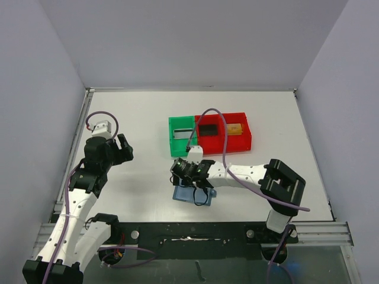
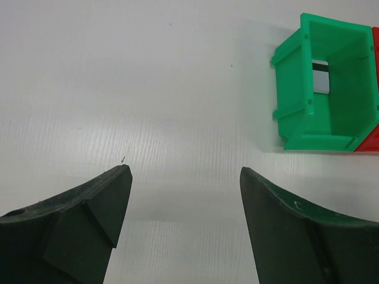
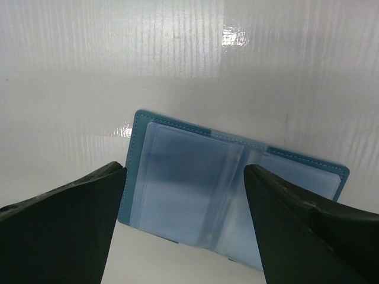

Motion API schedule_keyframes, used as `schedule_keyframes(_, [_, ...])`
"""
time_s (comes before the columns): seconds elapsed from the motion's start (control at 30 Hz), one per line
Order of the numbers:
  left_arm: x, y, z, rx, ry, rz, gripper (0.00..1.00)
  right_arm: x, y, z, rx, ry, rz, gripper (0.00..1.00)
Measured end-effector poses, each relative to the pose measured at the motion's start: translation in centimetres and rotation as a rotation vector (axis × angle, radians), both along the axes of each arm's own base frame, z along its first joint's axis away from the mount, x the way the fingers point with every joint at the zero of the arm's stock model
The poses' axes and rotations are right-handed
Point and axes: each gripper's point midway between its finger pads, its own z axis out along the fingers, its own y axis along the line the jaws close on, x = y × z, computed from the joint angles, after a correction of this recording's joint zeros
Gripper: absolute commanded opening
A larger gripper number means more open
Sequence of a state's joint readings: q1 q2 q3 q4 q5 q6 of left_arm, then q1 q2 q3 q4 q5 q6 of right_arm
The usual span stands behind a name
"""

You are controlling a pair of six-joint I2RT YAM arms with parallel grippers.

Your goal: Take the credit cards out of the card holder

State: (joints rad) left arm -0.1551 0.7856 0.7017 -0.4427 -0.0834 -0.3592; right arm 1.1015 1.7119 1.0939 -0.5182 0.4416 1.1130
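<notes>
The light-blue card holder (image 3: 189, 189) lies open on the table, its clear plastic sleeves facing up. I cannot tell whether a card is in the sleeves. In the top view the card holder (image 1: 183, 193) sits near the front middle. My right gripper (image 3: 183, 168) hovers over it, open and empty, with one finger on each side; in the top view the right gripper (image 1: 190, 176) is just above the holder. A dark card (image 1: 208, 130) and an orange card (image 1: 235, 128) lie in the red bins. My left gripper (image 2: 183, 171) is open and empty over bare table, also in the top view (image 1: 125, 148).
A green bin (image 1: 177, 146) and two red bins (image 1: 244, 142) stand side by side behind the holder. The green bin (image 2: 296, 139) holds a white card with a dark stripe (image 2: 320, 77). Grey walls enclose the table on three sides.
</notes>
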Motion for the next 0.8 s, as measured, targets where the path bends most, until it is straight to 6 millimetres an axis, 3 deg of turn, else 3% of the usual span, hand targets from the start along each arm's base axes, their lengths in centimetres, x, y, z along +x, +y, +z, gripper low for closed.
schedule_keyframes(0.23, [0.0, 0.0, 0.0, 0.000, 0.001, 0.000, 0.73, 0.1, 1.2, -2.3, -0.047, 0.051, -0.002, 0.78])
schedule_keyframes(0.57, [0.0, 0.0, 0.0, 0.000, 0.002, 0.000, 0.73, 0.0, 1.2, -2.7, -0.116, 0.010, 0.016, 0.51])
schedule_keyframes(0.7, [0.0, 0.0, -0.1, 0.000, 0.005, 0.000, 0.73, -0.1, 1.6, -2.6, -0.120, -0.007, 0.057, 0.52])
schedule_keyframes(0.8, [0.0, 0.0, -0.2, 0.001, 0.007, 0.000, 0.73, -0.2, 1.8, -2.6, -0.127, -0.010, 0.091, 0.64])
